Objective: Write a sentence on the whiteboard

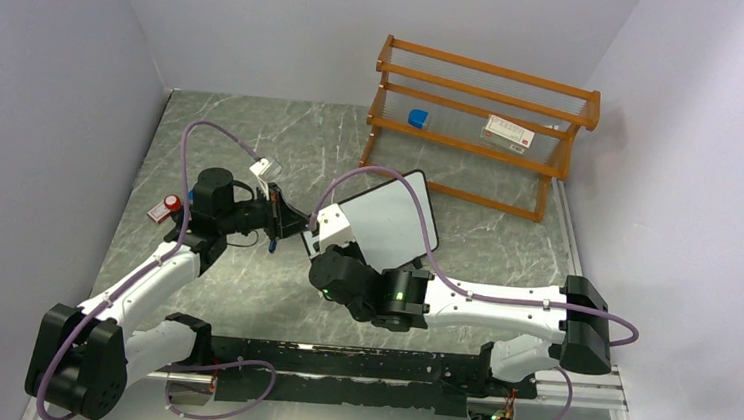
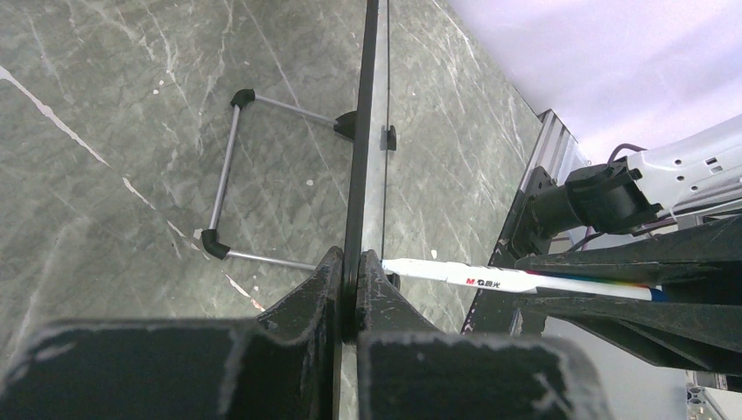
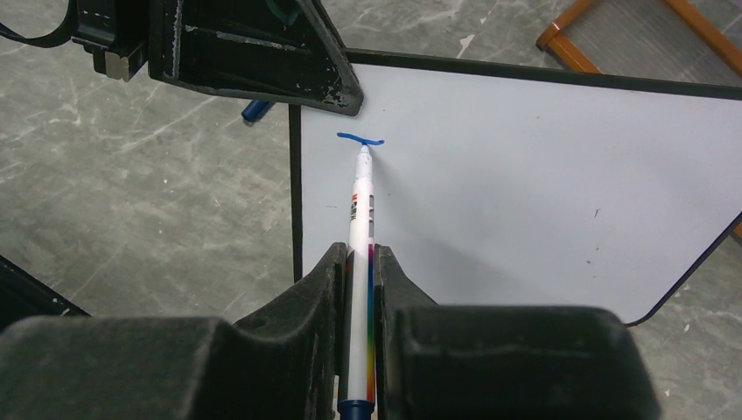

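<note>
Writing barely begun: right gripper (image 3: 360, 262) clamped on marker (image 3: 360, 210), tip at first blue stroke (image 3: 360, 138), upper left of whiteboard (image 3: 525, 175) filling frame right; left gripper (image 2: 350, 267) pinches the board's edge; next likely needs steady rightward strokes.

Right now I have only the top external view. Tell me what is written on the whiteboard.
Observer: Just one short blue stroke, close to the left edge of the whiteboard as the right wrist view shows it. The rest of the face is blank.
Operator: Report where the tip is.
Observer: The marker, clamped in the right gripper, has its tip right at that stroke.
Operator: Confirm the left side's hold.
Observer: The left gripper is shut on the board's thin black edge, one finger on each face.
</note>
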`<state>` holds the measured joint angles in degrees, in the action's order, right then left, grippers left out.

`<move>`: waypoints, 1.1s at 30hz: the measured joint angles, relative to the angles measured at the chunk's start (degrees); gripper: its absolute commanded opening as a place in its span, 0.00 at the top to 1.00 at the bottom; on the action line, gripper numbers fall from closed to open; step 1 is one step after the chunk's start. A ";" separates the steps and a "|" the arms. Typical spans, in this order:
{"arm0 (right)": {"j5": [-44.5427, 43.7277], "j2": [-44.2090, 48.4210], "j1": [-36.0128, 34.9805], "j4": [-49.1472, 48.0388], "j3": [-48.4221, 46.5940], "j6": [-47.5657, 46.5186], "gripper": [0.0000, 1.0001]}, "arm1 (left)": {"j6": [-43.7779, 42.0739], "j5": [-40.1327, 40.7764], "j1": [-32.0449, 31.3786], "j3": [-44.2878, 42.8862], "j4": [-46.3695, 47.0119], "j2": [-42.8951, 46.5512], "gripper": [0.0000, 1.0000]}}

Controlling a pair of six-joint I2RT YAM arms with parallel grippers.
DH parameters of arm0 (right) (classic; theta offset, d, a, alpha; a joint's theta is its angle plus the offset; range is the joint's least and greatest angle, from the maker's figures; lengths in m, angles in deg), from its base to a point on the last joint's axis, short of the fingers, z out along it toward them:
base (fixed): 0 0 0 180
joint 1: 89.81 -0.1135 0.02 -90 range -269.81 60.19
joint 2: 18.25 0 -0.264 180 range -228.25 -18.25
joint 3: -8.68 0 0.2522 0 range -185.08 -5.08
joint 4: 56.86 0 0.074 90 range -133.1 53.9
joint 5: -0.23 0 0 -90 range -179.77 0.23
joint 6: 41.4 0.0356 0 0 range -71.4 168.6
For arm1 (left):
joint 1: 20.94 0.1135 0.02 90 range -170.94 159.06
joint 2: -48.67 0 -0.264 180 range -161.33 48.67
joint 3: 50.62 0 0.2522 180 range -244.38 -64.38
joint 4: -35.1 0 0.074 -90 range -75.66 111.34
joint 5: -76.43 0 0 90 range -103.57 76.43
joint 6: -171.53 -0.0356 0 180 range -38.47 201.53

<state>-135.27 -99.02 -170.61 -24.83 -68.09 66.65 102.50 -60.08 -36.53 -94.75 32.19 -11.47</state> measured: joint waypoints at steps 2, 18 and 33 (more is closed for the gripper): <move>-0.02 0.00 0.00 -0.07 0.00 -0.09 1.00 | 0.00 -0.02 0.00 -0.02 0.02 -0.07 0.95; -0.37 -0.72 0.15 0.07 0.00 -0.09 1.00 | -0.02 0.02 0.02 -0.02 0.00 -0.11 0.95; 1.09 -1.05 0.15 4.42 -0.63 1.84 1.00 | -0.07 0.04 0.02 -0.02 0.00 -0.15 0.95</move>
<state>-134.18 -100.07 -170.46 -20.42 -68.72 68.48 102.43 -60.03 -36.51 -94.77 32.19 -11.62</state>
